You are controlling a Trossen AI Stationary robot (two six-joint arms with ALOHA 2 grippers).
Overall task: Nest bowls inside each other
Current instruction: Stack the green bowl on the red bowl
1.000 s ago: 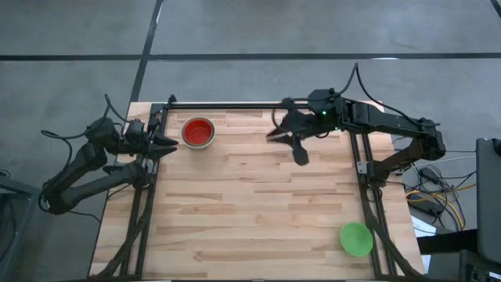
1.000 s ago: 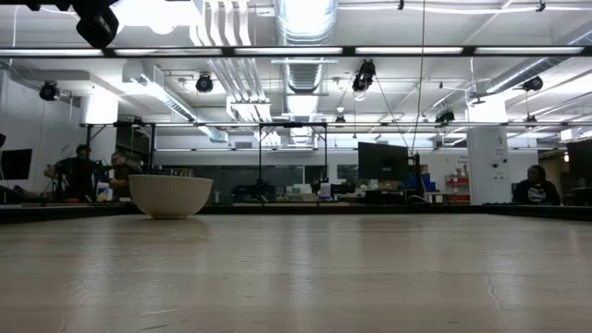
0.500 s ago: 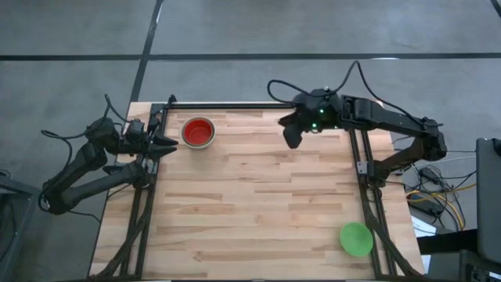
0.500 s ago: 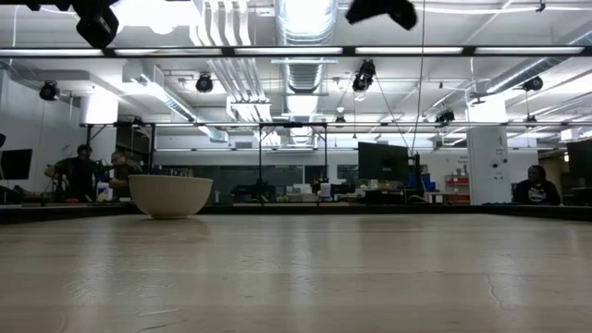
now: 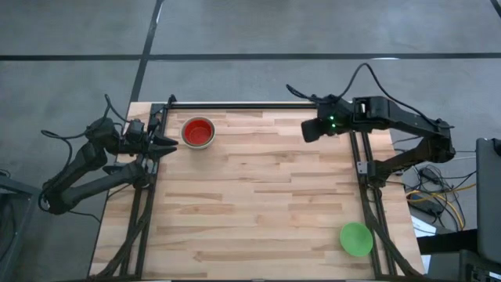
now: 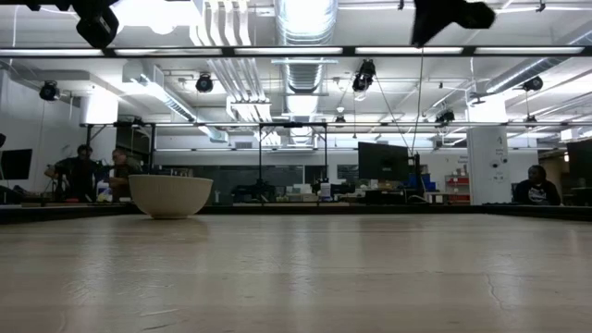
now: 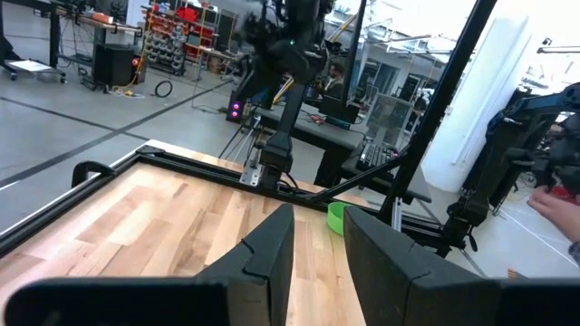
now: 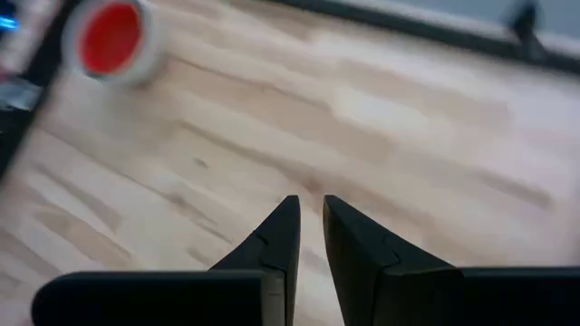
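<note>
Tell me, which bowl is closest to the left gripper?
The red bowl, sitting inside a whitish one at the table's far left, right beside the left gripper. The green bowl lies across the table.

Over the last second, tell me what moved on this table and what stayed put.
The right gripper drew back from over the table's middle toward the far right corner, carrying nothing. Nothing was grasped or released. The left gripper stayed at the left edge, the red bowl in its whitish-grey bowl stayed at the far left, and the green bowl stayed near the right corner.
</note>
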